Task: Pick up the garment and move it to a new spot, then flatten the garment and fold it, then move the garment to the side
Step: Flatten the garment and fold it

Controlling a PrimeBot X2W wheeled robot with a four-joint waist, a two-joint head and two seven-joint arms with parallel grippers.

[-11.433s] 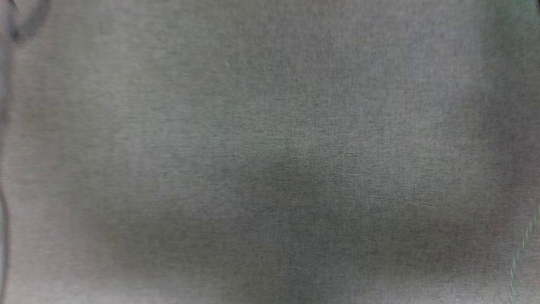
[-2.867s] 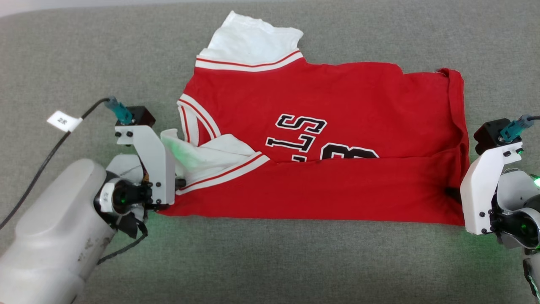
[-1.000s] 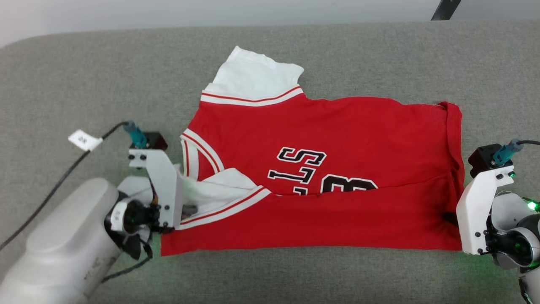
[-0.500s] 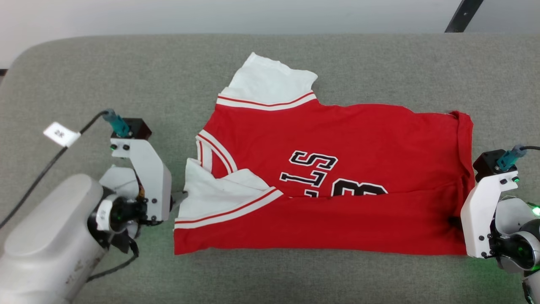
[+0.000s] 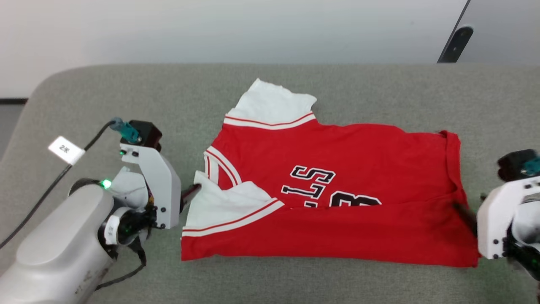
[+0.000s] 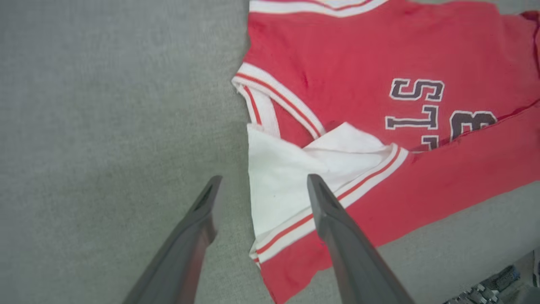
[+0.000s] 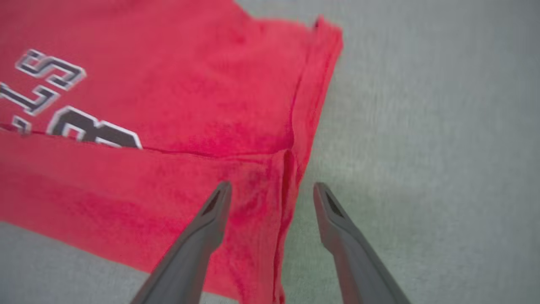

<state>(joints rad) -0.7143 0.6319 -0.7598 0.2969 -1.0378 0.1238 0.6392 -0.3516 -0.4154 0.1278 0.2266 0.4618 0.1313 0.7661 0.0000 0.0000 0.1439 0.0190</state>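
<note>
The garment (image 5: 337, 202), a red jersey with white sleeves, lies flat on the grey surface, its near edge folded up over the lower part of the black lettering. One white sleeve (image 5: 270, 103) points to the far side; the other (image 6: 287, 177) is folded in over the left end. My left gripper (image 5: 190, 195) is open just off that sleeve's edge, and in the left wrist view its fingers (image 6: 263, 183) straddle the edge, holding nothing. My right gripper (image 5: 464, 213) is open at the garment's right end, its fingers (image 7: 272, 188) straddling the red hem (image 7: 291, 169) with nothing gripped.
The grey padded surface (image 5: 126, 97) runs wide to the left, front and far right of the jersey. A pale wall stands behind it, with a dark slanted pole (image 5: 453, 44) at the upper right. A cable with a white tag (image 5: 65, 150) trails from my left wrist.
Both grippers have opened: the left let go of the white sleeve first, then the right released the hem corner. The head camera has tilted up, showing more wall.
</note>
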